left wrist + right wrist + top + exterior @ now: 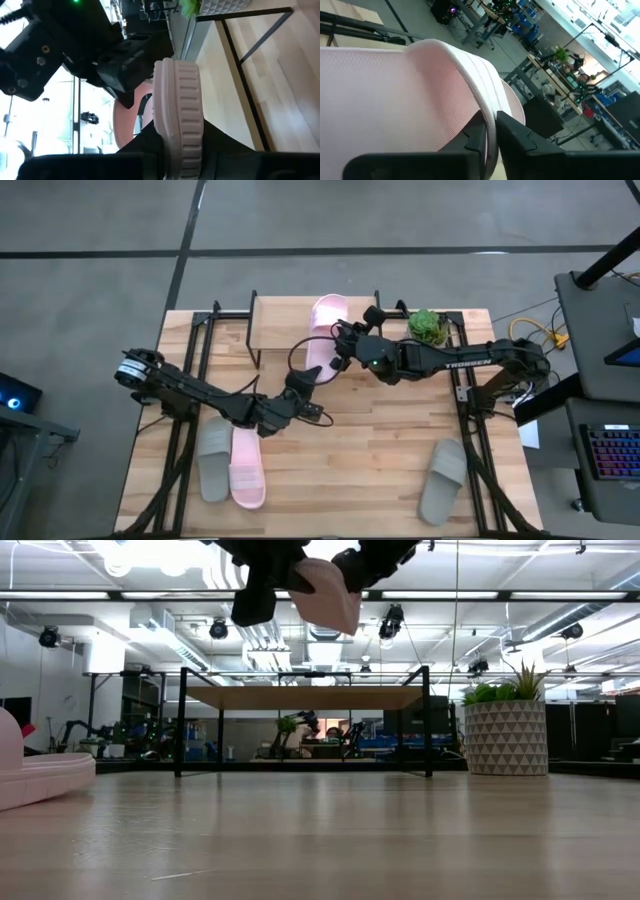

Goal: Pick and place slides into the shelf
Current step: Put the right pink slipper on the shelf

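While both my grippers, left (318, 376) and right (345, 345), clamp the pink slide (322, 340) lengthwise, the shelf (285, 311) sits just beyond.

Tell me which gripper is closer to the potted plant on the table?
Right. The right gripper, holding the raised pink slide, is a short way from the potted plant; the left gripper, at the slide's other end, is farther.

arms: two, black, jointed | right arm (450, 362): white lettering, green light | left arm (190, 388): silver-ringed base joint, black cables
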`<state>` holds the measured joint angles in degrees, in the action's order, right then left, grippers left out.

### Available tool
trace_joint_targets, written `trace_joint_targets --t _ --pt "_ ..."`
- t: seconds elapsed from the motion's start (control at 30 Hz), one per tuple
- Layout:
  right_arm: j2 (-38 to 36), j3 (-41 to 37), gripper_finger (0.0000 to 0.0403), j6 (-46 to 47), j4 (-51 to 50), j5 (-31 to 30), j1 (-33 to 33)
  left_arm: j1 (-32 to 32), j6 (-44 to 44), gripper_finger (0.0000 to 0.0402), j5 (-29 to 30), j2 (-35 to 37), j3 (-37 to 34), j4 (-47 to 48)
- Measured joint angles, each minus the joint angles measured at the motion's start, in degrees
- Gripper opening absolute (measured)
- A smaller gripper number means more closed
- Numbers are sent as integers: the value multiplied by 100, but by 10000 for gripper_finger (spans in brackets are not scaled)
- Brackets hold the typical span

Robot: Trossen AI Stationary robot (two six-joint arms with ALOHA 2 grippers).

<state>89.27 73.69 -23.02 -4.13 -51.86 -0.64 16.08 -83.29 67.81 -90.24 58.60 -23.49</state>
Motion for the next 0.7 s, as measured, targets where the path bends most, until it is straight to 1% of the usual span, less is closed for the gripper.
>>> trace_joint_targets --t 0.07,0.23,0.47,0.6,0.7 --pt "0 0 45 -74 73 4 2 0 168 45 0 25 -12 -2" --pt "-4 0 72 -309 274 15 17 -25 207 45 63 148 -47 -9" --pt "-63 0 113 -552 308 -45 69 -87 302 44 565 450 -95 -26" --pt "-216 0 122 -529 296 -77 200 -87 378 44 575 735 -248 0" --pt "-372 0 122 -526 286 -76 329 -85 614 44 583 1036 -546 14"
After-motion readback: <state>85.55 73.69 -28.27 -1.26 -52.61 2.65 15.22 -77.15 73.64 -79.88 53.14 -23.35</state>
